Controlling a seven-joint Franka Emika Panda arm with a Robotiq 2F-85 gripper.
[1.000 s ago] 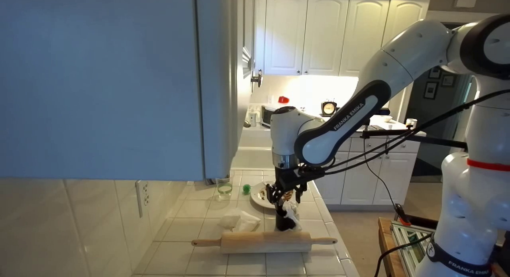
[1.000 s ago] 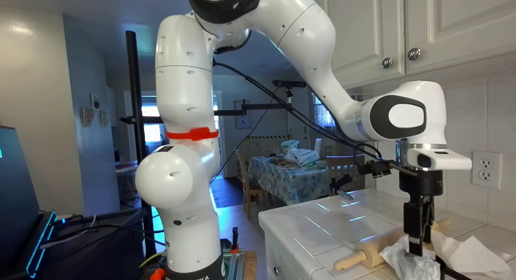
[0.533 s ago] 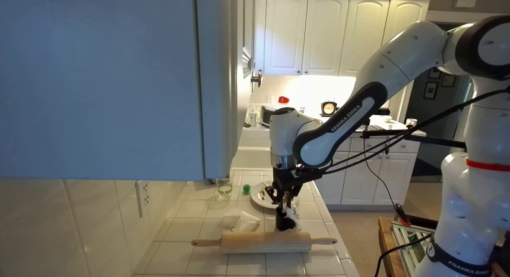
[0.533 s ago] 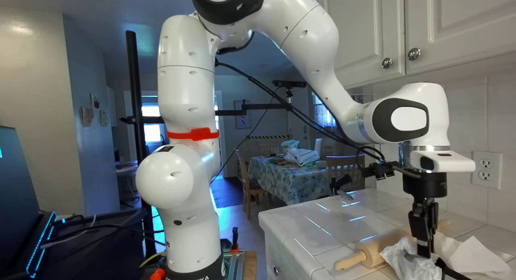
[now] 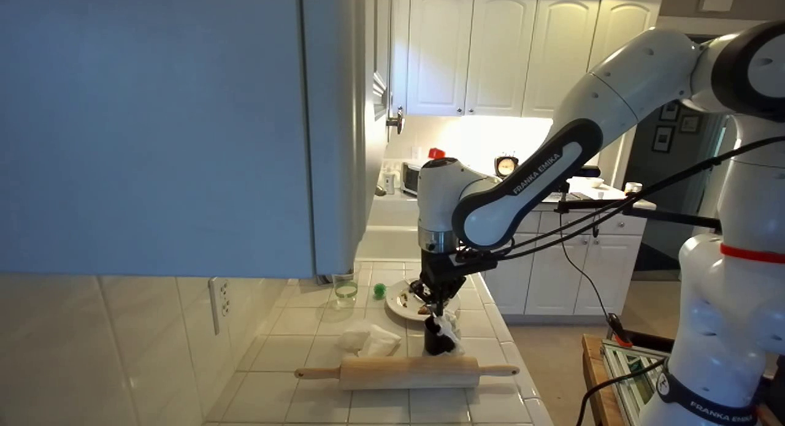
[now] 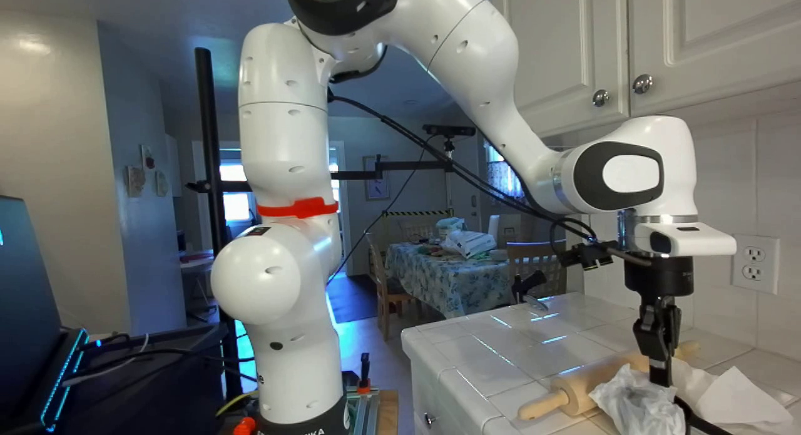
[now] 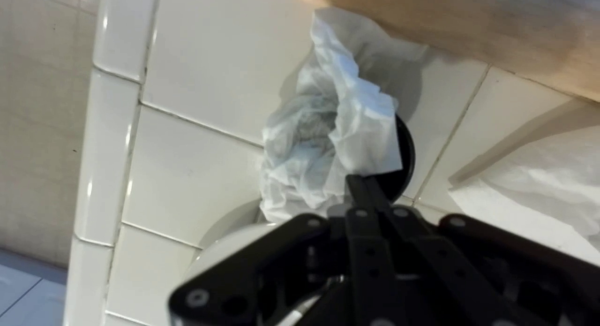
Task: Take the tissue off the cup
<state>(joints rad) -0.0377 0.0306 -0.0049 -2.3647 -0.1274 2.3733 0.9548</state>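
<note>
Wrist view | I'm pointing my narrow pincer [image 7: 362, 178] at tissue [image 7: 347, 129], grip unclear | approach done, removal pending: it's draping cup [image 7: 408, 169]

- A rolling pin [image 5: 409, 372] is lying crosswise, one handle pointing at the bench's [image 5: 319, 407] open edge.
- A plate [image 5: 394, 303] is resting toward that edge.
- A glass [image 5: 345, 291] is standing toward the opposite edge.
- A round green object [image 5: 379, 290] is sitting between plate and glass.
</note>
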